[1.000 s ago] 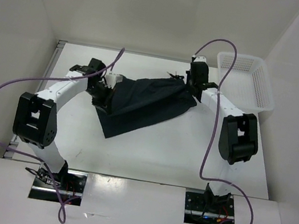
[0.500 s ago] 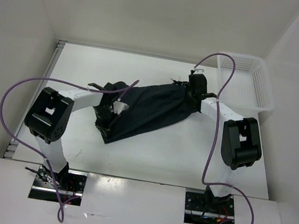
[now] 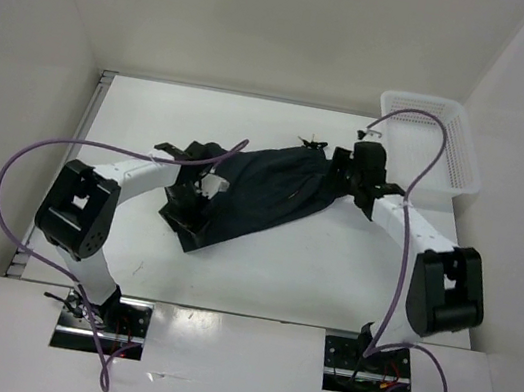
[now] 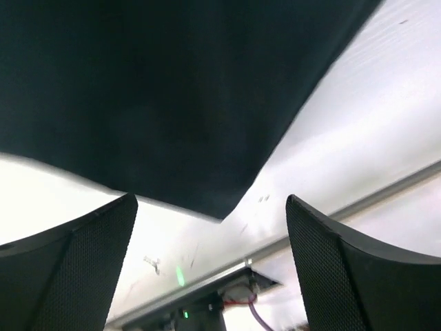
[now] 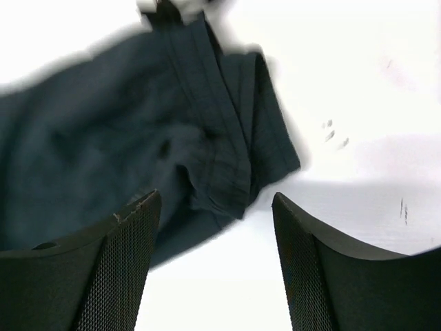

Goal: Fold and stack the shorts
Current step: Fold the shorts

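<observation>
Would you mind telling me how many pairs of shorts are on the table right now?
1. The shorts lie mid-table, between the left gripper and the right gripper, left of the basket. Anything lying under them would be hidden.

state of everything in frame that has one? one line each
shorts: lying rumpled on the table, held by neither gripper, not in the basket
left gripper: open, holding nothing, shorts edge just ahead of it
right gripper: open, holding nothing, waistband end just ahead of it
basket: upright at the table's far right corner
</observation>
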### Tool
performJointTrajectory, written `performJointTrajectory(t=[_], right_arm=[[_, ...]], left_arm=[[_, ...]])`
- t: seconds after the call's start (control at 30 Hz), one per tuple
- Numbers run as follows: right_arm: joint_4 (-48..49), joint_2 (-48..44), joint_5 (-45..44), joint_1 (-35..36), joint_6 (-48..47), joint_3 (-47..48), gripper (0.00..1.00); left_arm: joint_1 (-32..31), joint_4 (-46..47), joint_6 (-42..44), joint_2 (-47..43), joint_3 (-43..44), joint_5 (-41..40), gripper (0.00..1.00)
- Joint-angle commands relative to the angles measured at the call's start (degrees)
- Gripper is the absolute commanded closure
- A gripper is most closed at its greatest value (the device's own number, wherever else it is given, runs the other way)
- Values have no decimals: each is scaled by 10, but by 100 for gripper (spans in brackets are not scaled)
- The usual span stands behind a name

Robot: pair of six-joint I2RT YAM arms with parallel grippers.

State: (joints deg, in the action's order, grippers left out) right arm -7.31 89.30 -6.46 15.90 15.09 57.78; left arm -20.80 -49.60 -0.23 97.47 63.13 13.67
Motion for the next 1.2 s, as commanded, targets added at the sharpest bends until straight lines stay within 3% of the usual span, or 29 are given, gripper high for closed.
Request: performJointTrajectory(t=[0.0,0.13,0.33,0.47,0.53,0.7,0.83,0.97,1.17], right_arm=[[77,-47,42,-34,69,-14,29],[43,25,30,-57,104,36,29],[-18,141,25,-90,170,102,44],[-30,154,-2,-90,200,101,51],[-30,168,-9,-90,212,94,51],[-30,199,15,-84,224,94,49],[-52,217,7,-84,224,123,66],[-108,231,25,-84,219,137,100],[-109,119,50,-56,252,41,100]], left_arm=[[-43,47,2,10,-14,-19,5],[-56,96,2,41,-34,-77,4],[-56,116,2,47,-62,-124,10],[-56,122,2,47,-77,-135,27],[-56,127,2,53,-91,-141,40],[-50,127,2,53,-84,-141,45],[-37,127,2,53,-79,-148,55],[2,122,2,64,-59,-162,62],[96,128,2,81,-30,-173,65]])
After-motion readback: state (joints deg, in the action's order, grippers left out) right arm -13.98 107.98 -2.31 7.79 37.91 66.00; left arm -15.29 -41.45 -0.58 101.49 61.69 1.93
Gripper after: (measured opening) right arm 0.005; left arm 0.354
